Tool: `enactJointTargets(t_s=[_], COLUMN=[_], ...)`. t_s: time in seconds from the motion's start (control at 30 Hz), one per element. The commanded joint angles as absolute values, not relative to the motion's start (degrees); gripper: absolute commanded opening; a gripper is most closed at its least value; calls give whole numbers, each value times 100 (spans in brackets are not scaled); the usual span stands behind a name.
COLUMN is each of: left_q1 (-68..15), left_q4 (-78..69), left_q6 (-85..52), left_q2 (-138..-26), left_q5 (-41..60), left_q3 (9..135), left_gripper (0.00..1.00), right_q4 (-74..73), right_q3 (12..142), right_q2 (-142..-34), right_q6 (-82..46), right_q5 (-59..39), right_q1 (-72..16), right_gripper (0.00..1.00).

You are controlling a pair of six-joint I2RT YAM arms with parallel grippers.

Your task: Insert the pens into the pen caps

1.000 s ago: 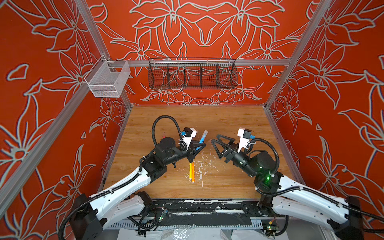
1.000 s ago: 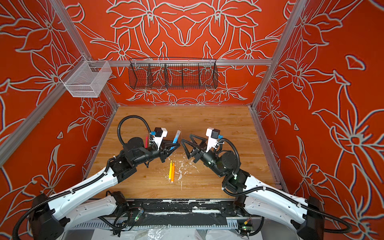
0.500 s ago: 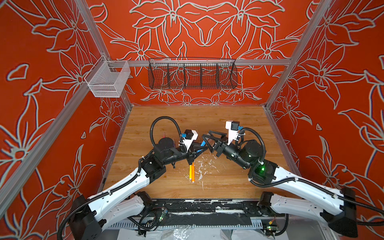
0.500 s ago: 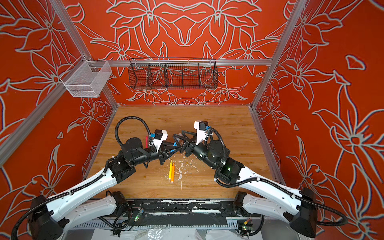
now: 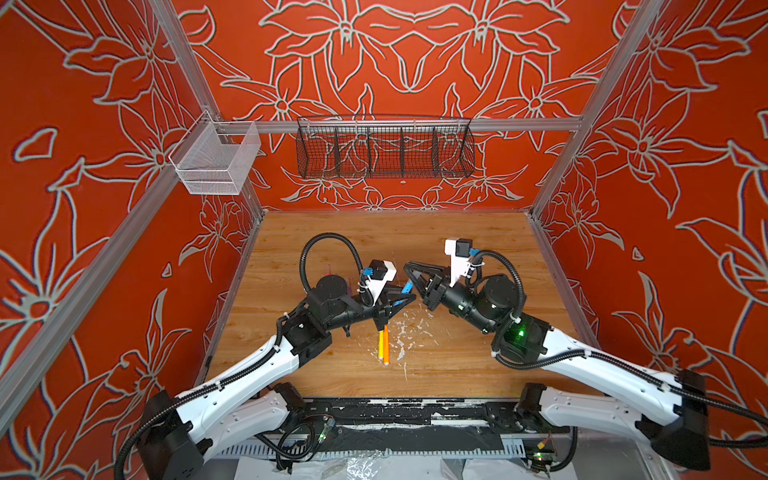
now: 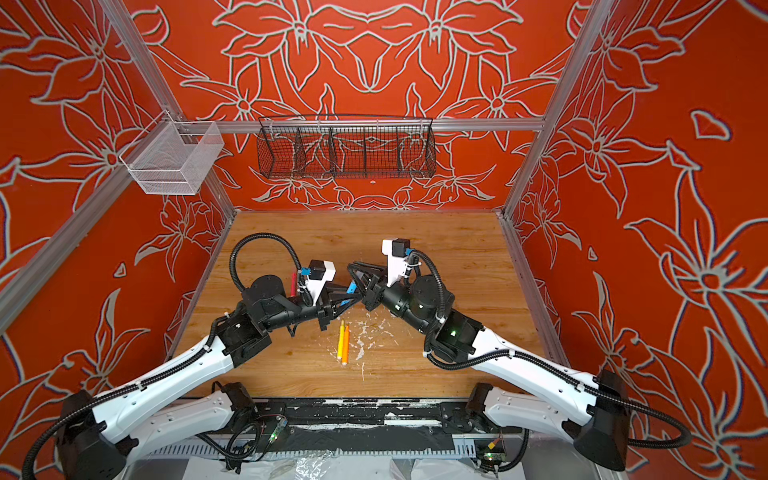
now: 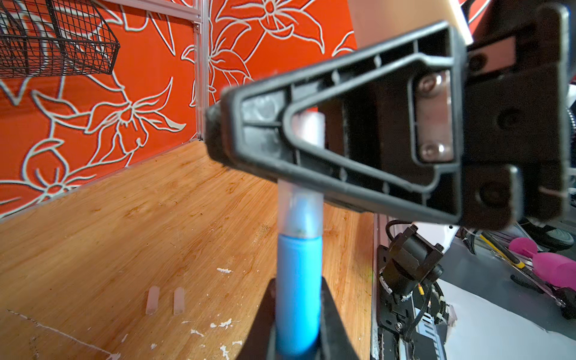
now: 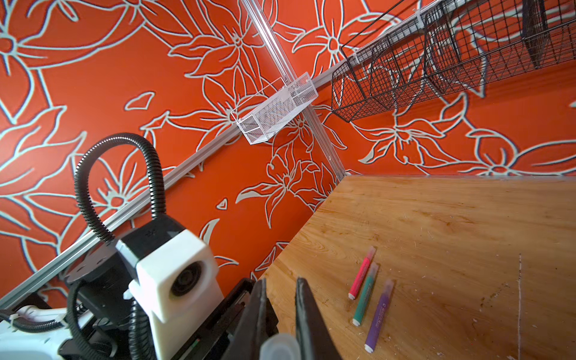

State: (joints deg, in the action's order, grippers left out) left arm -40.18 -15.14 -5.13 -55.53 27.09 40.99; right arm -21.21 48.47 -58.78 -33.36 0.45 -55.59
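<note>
Above the worktop (image 5: 478,257) centre, the left end effector (image 5: 405,298) grips the blue pen (image 7: 297,286); the right end effector (image 8: 280,286), reaching from three o'clock, is clamped on a clear cap (image 7: 300,215) seated over that pen's tip. The yellow pen (image 5: 380,345) and orange pen (image 5: 386,345) lie together at six o'clock, the pink pen (image 8: 361,272), green pen (image 8: 365,294) and purple pen (image 8: 378,314) at nine; two loose caps (image 7: 152,300) (image 7: 178,300) lie parallel.

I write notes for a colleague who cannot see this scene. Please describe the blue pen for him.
Above the middle of the wooden table, the left end effector and the right end effector meet. The blue pen is held between them, its tip inside a clear cap. It is the only blue pen, and the only one not lying on the wood.
</note>
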Motion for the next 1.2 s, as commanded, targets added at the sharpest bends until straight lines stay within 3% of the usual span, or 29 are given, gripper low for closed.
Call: enactJointTargets(t_s=[0.0, 0.33, 0.73, 1.17], left_q1=[-4017, -4017, -3952, -3543], left_q4=[-1687, -1689, -1311, -1258], left_q6=[-496, -594, -53, 134], left_q2=[-5493, -5519, -6263, -6708], left_q5=[2674, 2041, 889, 1034], left_q3=[4087, 4412, 5893, 7061], left_gripper=[0, 0, 0, 0], right_q4=[-2205, -2298, -2022, -1762], right_q3=[4905, 4742, 4382, 4146], right_q2=[-5847, -6071, -5940, -6059], right_q6=[-3434, -3713, -3750, -3884], right_q5=[-158, -488, -231, -245], right_q1=[-5599, -5607, -5763, -6092], right_gripper=[0, 0, 0, 0])
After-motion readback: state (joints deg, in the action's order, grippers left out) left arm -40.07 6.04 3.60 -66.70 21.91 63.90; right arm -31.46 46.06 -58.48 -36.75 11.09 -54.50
